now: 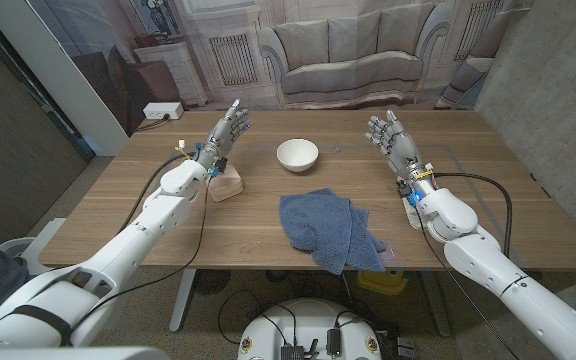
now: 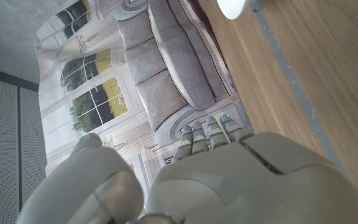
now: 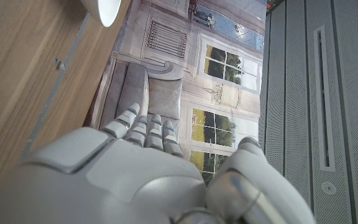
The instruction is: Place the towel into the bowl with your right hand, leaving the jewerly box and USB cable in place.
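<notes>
Wooden worktop point(image 1: 118, 215) before a printed backdrop of sofa and windows; blue towel point(image 1: 328, 228) crumpled at near edge, apart from white bowl point(image 1: 297, 154); left hand point(image 1: 227, 131) and right hand point(image 1: 389, 134) raised, fingers spread, holding nothing

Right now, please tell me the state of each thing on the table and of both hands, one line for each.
towel: crumpled, lying at the table's near edge, not held.
bowl: upright, nothing visible inside, beyond the towel.
jewelry box: on the table beside the left arm; open or closed, cannot tell.
left hand: raised, fingers apart, holds nothing.
right hand: raised, fingers apart, holds nothing.
</notes>
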